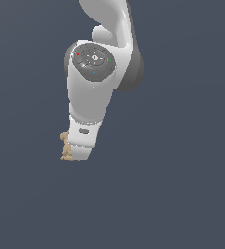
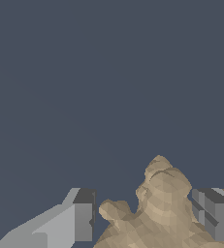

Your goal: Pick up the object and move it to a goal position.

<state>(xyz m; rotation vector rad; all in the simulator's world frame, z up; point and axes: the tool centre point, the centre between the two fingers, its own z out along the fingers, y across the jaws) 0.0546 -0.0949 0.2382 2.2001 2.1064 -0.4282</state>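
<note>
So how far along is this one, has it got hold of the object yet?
Approach looks done: the gripper sits around the tan object, a finger on each side. A gap shows beside one finger, so a closed grasp isn't confirmed. Lifting and carrying to the goal remain; no goal marker is visible.

object (image 1: 65, 148) mostly hidden behind gripper (image 1: 77, 156)
</note>
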